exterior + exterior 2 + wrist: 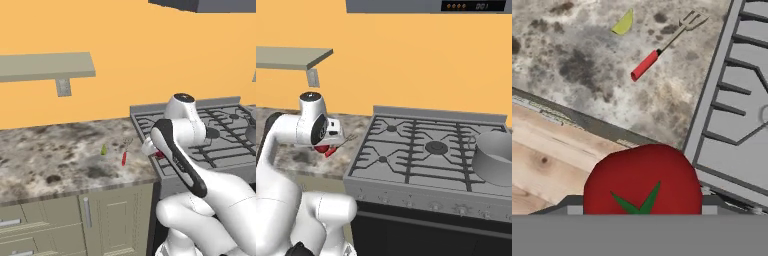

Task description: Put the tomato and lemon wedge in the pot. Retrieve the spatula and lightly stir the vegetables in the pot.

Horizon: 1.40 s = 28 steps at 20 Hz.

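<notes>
One tomato (643, 180) held in fingers (567, 206), spatula (662, 47), lemon wedge (624, 23) on counter (572, 65)

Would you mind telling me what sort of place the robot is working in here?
A rendered home kitchen, it seems: a gas stove with grates, a mottled stone counter above cabinet doors, and a grey pot standing on a burner.

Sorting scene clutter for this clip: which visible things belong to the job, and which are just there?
Job: tomato held in the gripper; lemon wedge and spatula on the counter; pot on the stove.
Just there: stove, wall shelf, cabinet doors.
</notes>
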{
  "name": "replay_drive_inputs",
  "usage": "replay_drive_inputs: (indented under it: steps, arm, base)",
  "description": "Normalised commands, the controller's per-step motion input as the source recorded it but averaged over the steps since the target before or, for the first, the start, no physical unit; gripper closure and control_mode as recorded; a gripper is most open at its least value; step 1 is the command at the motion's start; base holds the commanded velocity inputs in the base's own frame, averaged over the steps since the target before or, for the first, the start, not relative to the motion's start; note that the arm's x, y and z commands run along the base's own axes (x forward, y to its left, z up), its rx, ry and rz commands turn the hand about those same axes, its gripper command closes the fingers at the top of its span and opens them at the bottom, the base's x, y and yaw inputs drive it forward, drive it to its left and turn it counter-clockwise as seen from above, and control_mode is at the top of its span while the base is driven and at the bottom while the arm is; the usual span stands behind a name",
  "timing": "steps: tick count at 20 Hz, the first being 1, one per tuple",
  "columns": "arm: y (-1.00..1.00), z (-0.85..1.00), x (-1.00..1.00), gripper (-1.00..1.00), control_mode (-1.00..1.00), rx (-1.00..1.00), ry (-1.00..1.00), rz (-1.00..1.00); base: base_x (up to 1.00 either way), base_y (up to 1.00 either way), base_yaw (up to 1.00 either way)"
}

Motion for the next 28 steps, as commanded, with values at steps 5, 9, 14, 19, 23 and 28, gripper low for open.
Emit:
replay_drive_inputs:
  steps: [5, 9, 14, 19, 23, 28]
  arm:
    - [-0.03, 0.66, -0.66, 1.00, -1.00, 0.00, 0.05, -0.07]
    - [0.00, 0.04, -0.07, 1.00, -1.00, 0.00, 0.00, -0.03]
    - [0.00, 0.00, 0.00, 1.00, -1.00, 0.00, 0.00, 0.00]
    - [0.00, 0.00, 0.00, 1.00, 1.00, 0.00, 0.00, 0.00]
    - [0.00, 0.00, 0.00, 1.00, 1.00, 0.00, 0.00, 0.00]
    - [0.00, 0.00, 0.00, 1.00, 1.00, 0.00, 0.00, 0.00]
  base:
    - [0.00, 0.00, 0.00]
    - [0.00, 0.00, 0.00]
    - [0.00, 0.00, 0.00]
    - [-0.68, -0.39, -0.11]
    - [-0.70, -0.99, -0.25]
    - [0.18, -1.00, -0.22]
